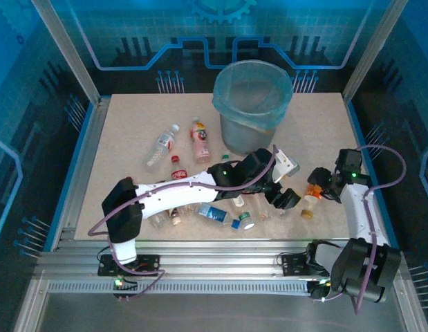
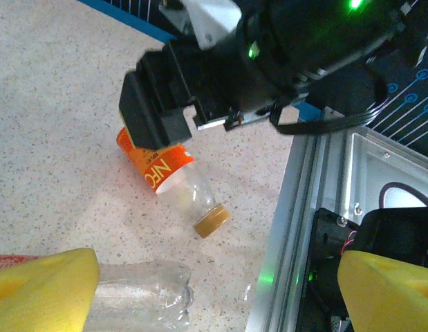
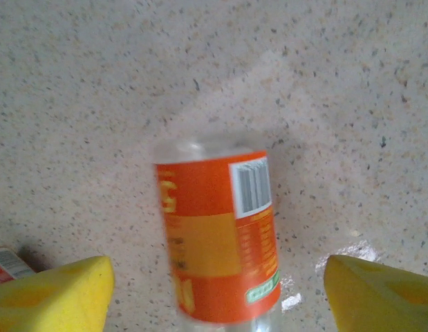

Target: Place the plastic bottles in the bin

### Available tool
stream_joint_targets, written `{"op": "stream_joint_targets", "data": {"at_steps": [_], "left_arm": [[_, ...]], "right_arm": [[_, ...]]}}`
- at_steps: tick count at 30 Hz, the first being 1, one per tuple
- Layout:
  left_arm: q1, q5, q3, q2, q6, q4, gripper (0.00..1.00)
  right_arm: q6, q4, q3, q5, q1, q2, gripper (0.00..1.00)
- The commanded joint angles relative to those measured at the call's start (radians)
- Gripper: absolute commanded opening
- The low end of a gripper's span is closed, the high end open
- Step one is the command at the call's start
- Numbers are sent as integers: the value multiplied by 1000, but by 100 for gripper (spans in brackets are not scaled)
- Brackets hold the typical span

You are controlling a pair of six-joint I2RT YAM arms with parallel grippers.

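An orange-labelled plastic bottle [image 3: 220, 242] with a brown cap [image 2: 212, 221] lies on the table at the right. My right gripper [image 3: 217, 290] is open around it, with a gap between each yellow pad [image 3: 51, 294] and the label. In the top view the right gripper [image 1: 316, 185] hovers over this bottle [image 1: 311, 201]. My left gripper [image 2: 219, 283] is open just beside it, and a crushed clear bottle [image 2: 141, 294] lies on the table well below its left pad [image 2: 41, 290]. The grey bin [image 1: 252, 104] with its blue bag stands at the back.
More bottles are scattered left of centre: a clear one [image 1: 162, 145], a pink-labelled one [image 1: 199, 140], a red one [image 1: 177, 168] and a blue-labelled one [image 1: 214, 214]. The metal table rail [image 2: 296, 228] runs close to the left gripper. The left arm [image 1: 179, 190] spans the table's middle.
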Motion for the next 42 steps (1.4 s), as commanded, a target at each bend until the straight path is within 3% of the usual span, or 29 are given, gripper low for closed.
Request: {"op": "stream_joint_targets", "data": {"at_steps": [1, 6, 18, 25, 34, 42], "left_arm": [[1, -21, 20, -38, -9, -3, 90], [2, -21, 31, -32, -21, -30, 90], [1, -19, 56, 15, -33, -71, 90], [-1, -5, 125, 77, -48, -90, 90], [1, -5, 211, 124, -31, -145, 90], [1, -5, 276, 162, -25, -192, 90]], "right_arm": [[9, -4, -25, -2, 9, 4, 83], [17, 29, -29, 28, 9, 52, 90], [35, 202, 40, -62, 24, 288, 89], [50, 278, 61, -77, 38, 364, 85], [82, 349, 67, -108, 30, 420, 73], [117, 427, 45, -205, 7, 482, 69]]}}
